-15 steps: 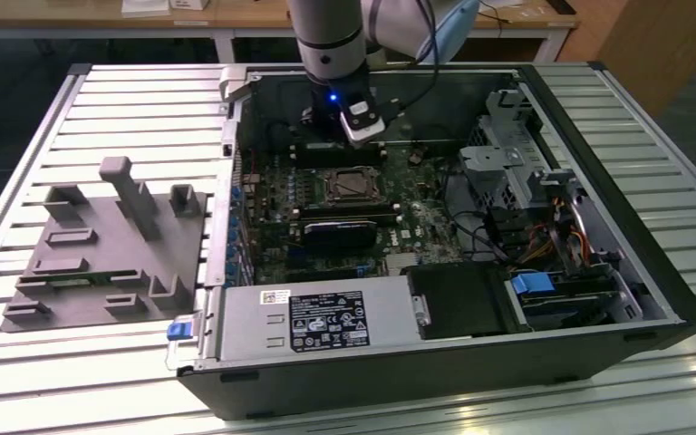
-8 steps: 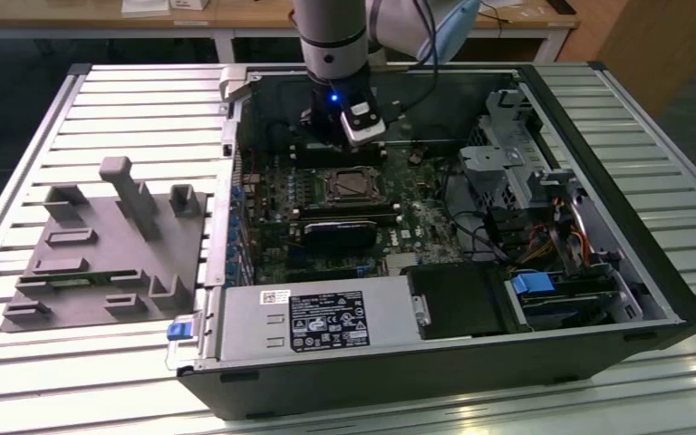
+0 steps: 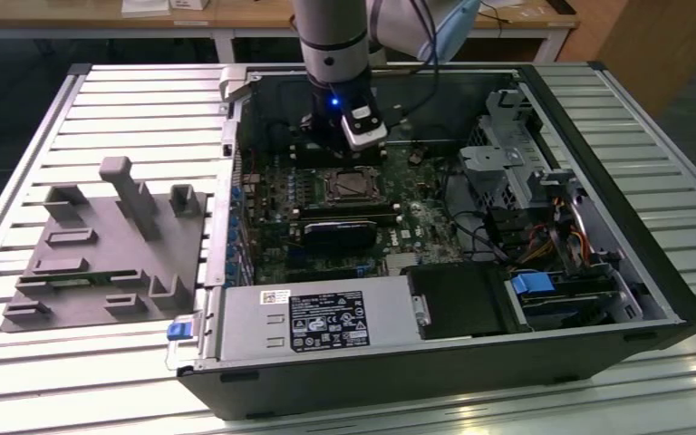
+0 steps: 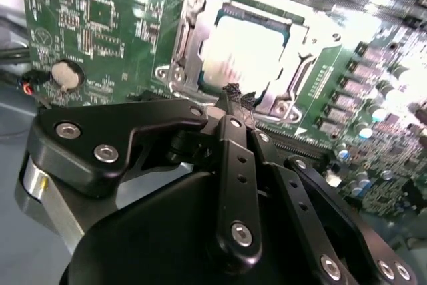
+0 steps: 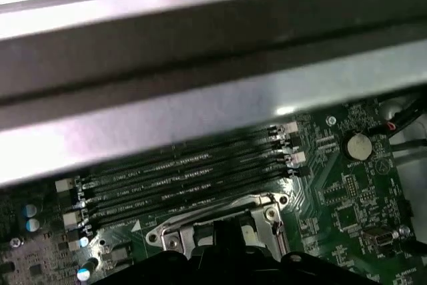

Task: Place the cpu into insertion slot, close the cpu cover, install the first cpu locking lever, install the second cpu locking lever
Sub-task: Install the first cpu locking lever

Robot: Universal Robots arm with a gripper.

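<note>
While my arm (image 3: 330, 45) reaches down into the open computer case (image 3: 590, 299), my gripper (image 4: 239, 96) hangs just above the edge of the insertion slot (image 4: 183, 65) on the green motherboard (image 4: 100, 25). In the second wrist view my two fingertips (image 4: 231, 90) are pressed together with nothing between them, so I record the jaws as closed and empty. The cpu (image 4: 250, 55) lies flat inside the slot, its pale metal top facing up and washed out by glare. The cpu cover (image 4: 297, 75) appears to be folded down around the chip, its metal frame bordering all the sides I can see, though the glare keeps me from confirming that it sits fully flat. In the exterior view the slot (image 3: 351, 186) is near the middle of the board, directly below my wrist, and the chip shows as a grey square inside it. In the first wrist view the edge of the metal frame (image 5: 220, 221) is just beside four long black memory slots (image 5: 180, 178), which run parallel to one another. A round coin battery (image 4: 65, 75) sits on the board well apart from the slot. In the exterior view a grey power supply box (image 3: 312, 322) occupies the case's near corner, and a grey moulded fixture (image 3: 112, 245) rests on the slatted table (image 3: 58, 381) at the exterior view's left of the case.
</note>
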